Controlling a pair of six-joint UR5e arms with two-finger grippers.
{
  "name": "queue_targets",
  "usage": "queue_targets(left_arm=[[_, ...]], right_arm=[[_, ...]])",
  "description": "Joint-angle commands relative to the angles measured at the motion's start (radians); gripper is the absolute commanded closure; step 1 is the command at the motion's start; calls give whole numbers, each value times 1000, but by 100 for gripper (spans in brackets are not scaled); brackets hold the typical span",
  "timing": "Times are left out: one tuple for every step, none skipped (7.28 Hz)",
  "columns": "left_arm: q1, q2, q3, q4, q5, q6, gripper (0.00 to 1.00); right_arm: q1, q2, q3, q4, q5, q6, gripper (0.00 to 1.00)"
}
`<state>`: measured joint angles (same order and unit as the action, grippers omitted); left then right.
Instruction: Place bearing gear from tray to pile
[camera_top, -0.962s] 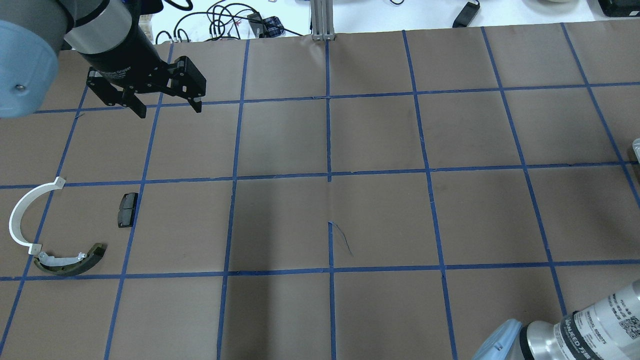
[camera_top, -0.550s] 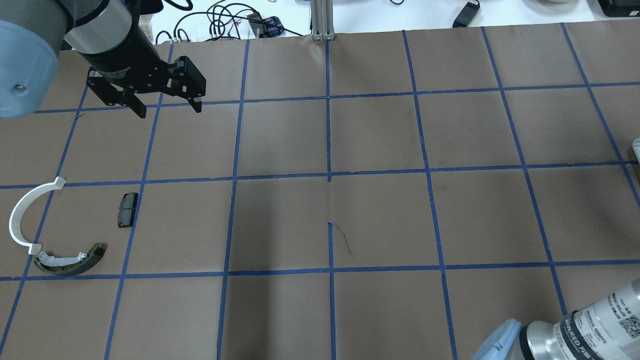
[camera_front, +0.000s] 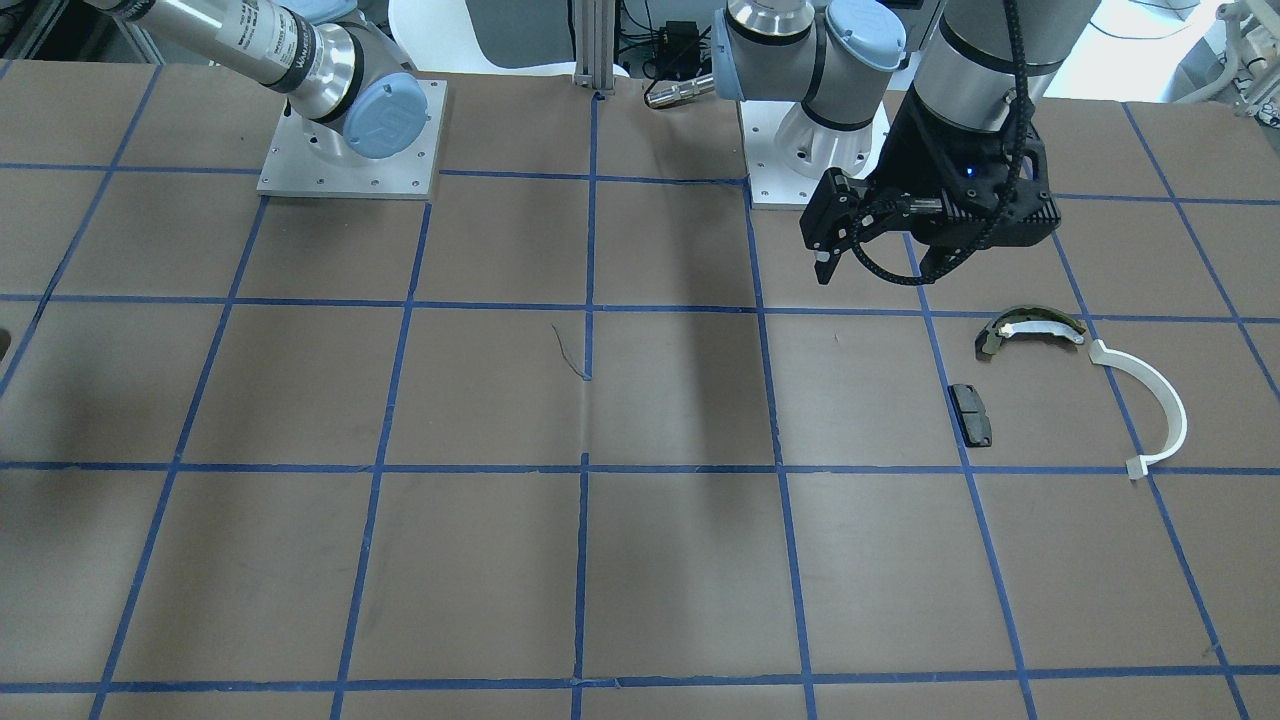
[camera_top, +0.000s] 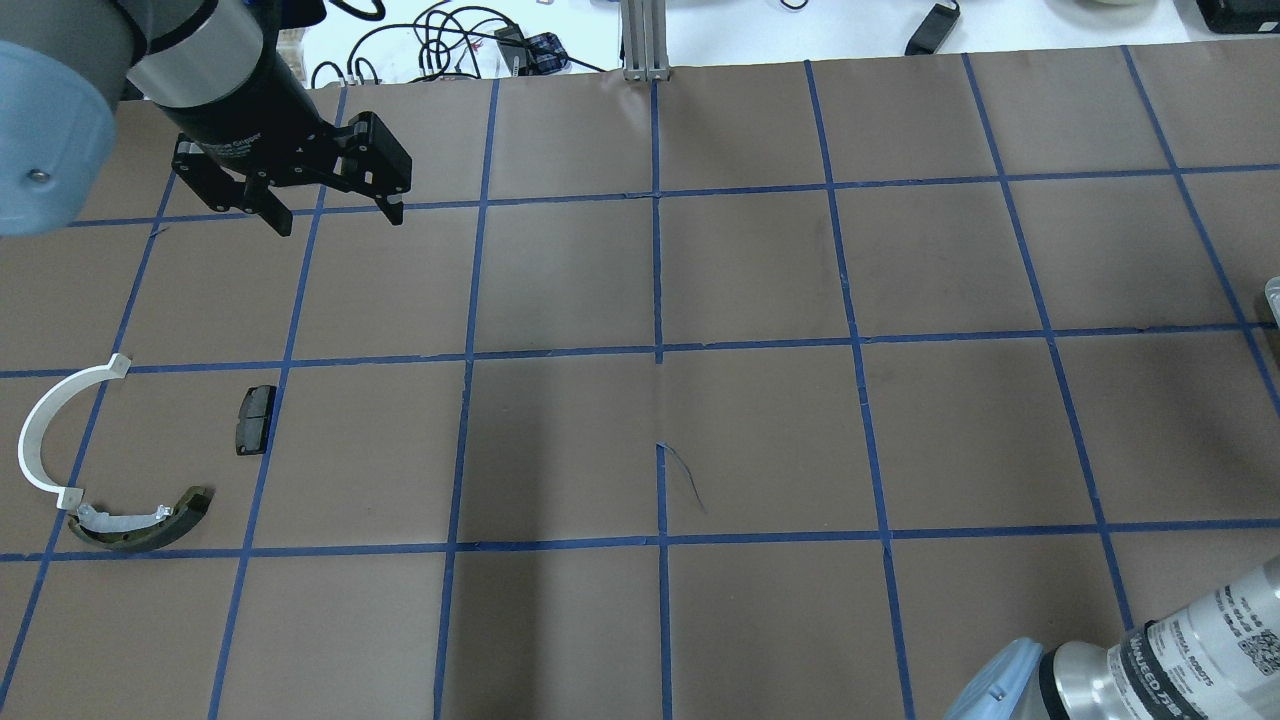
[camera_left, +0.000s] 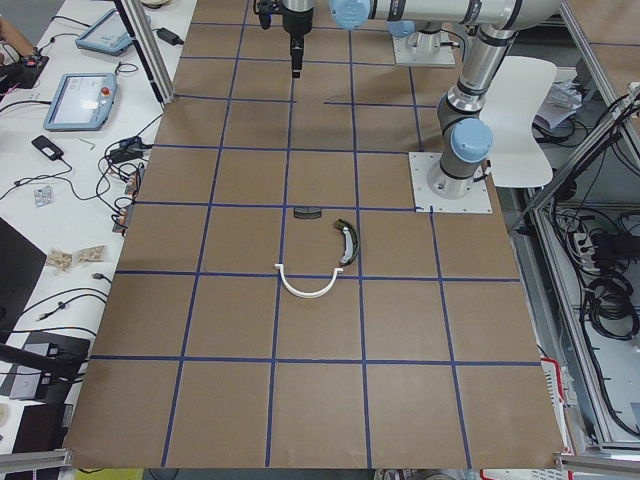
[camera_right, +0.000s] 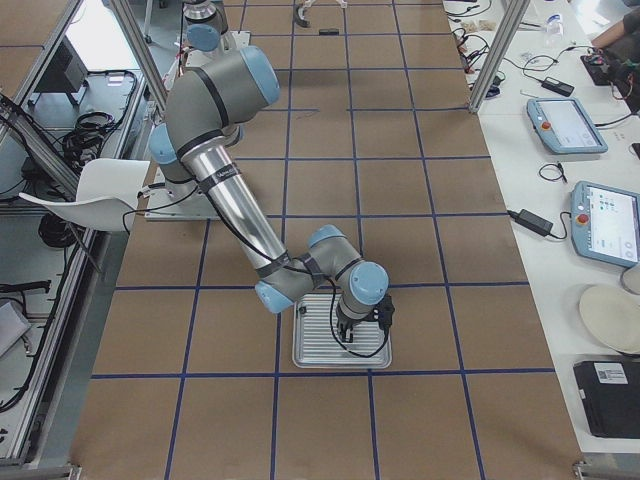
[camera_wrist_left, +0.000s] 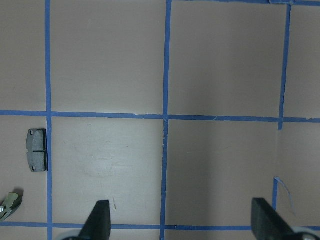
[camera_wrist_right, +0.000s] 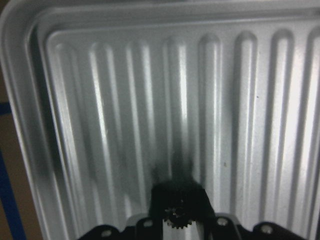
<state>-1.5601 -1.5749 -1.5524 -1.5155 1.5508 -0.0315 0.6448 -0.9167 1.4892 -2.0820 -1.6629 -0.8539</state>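
Observation:
My right gripper hangs low over the silver ribbed tray, shut on a small black toothed bearing gear between its fingertips. In the exterior right view the tray lies under that gripper. The pile lies far off on the left: a white arc, an olive-and-white brake shoe and a black pad. My left gripper is open and empty, raised above the table beyond the pile. Its wrist view shows the pad.
The table is brown paper with a blue tape grid. A metal post and cables sit at the far edge. The tray's corner shows at the right edge of the overhead view.

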Motion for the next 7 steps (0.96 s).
queue_targets(left_arm=[[0, 0, 0, 0, 0, -1, 0], [0, 0, 0, 0, 0, -1, 0], [0, 0, 0, 0, 0, 1, 0], [0, 1, 0, 0, 0, 1, 0], [0, 1, 0, 0, 0, 1, 0], [0, 1, 0, 0, 0, -1, 0], [0, 1, 0, 0, 0, -1, 0]], right_arm=[[4, -48, -6, 23, -1, -1, 100], [24, -113, -6, 90, 5, 1, 100], [85, -176, 0, 153, 2, 15, 100], [143, -218, 3, 233, 35, 95, 100], [229, -241, 5, 262, 69, 196, 100], [324, -263, 9, 284, 80, 263, 100], [417, -277, 16, 287, 110, 406, 100]])
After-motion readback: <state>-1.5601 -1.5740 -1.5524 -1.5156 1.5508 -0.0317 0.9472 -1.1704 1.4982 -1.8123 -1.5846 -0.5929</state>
